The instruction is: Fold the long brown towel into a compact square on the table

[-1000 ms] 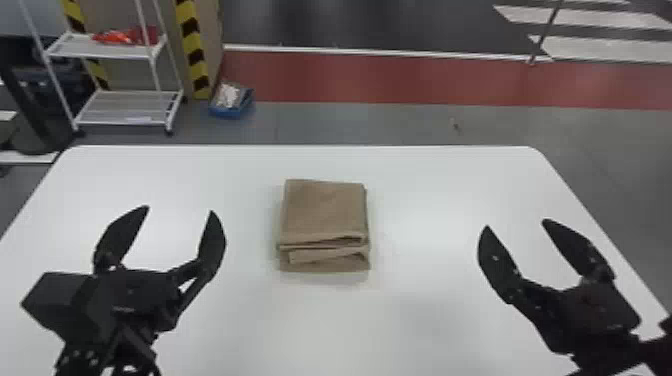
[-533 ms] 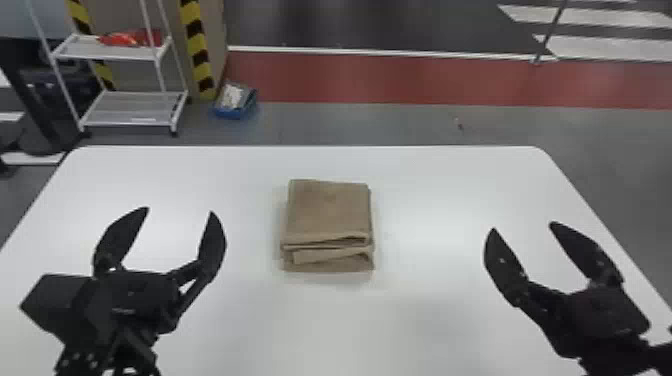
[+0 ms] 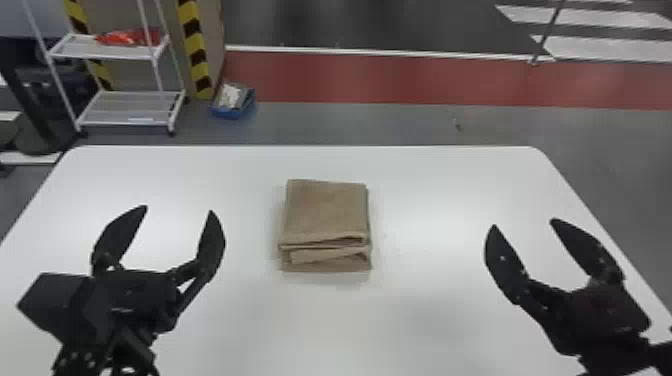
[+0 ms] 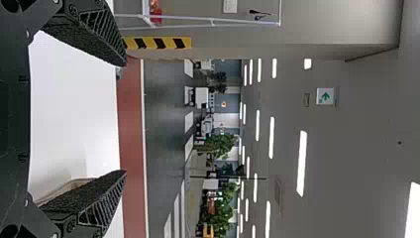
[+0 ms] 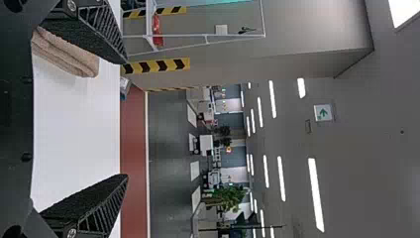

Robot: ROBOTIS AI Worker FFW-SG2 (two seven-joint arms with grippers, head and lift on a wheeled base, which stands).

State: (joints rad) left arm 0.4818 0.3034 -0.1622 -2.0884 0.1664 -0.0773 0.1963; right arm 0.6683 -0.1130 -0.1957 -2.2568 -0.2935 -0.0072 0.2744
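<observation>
The brown towel [image 3: 326, 212] sits folded into a compact, layered, near-square stack mid-table, its near edge slightly uneven. Both grippers, left [image 3: 177, 210] and right [image 3: 522, 224], stand wide open, 1 on each side, holding nothing.

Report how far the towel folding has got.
The folding looks done: the towel lies in a compact, layered, roughly square stack on the table. Nothing is in hand; the left gripper and right gripper are open on either side of it. Perhaps only tidying is left, as the layers at its near edge look slightly uneven.
</observation>
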